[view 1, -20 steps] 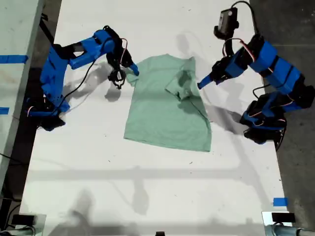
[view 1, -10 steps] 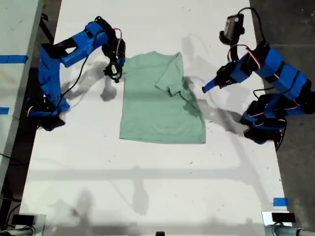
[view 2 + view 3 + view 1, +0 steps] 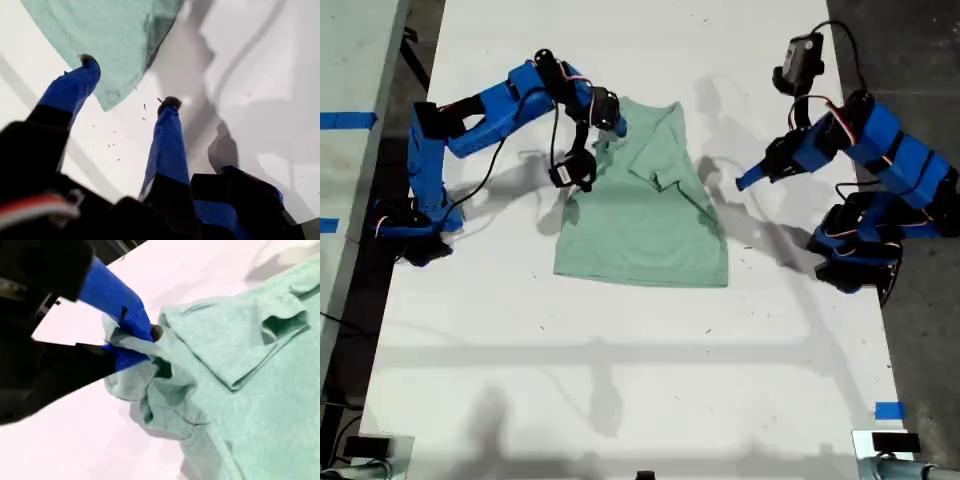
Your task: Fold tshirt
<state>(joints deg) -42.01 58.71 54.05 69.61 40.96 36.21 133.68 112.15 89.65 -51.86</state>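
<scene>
Second wrist view shows my second gripper (image 3: 142, 342) pinching a bunched sleeve of the tshirt (image 3: 250, 390), cloth caught between the blue fingers. First wrist view has my first gripper (image 3: 127, 82) with fingers spread and empty above the white table (image 3: 250, 75), a shirt edge beneath one tip. Exterior view puts the tshirt (image 3: 645, 215) near the table's middle, my second gripper (image 3: 610, 125) at its eleven o'clock, my first gripper (image 3: 745, 182) off at three o'clock. One sleeve lies folded inward; the other is mid-fold, and the bottom-to-top fold looks left to do.
</scene>
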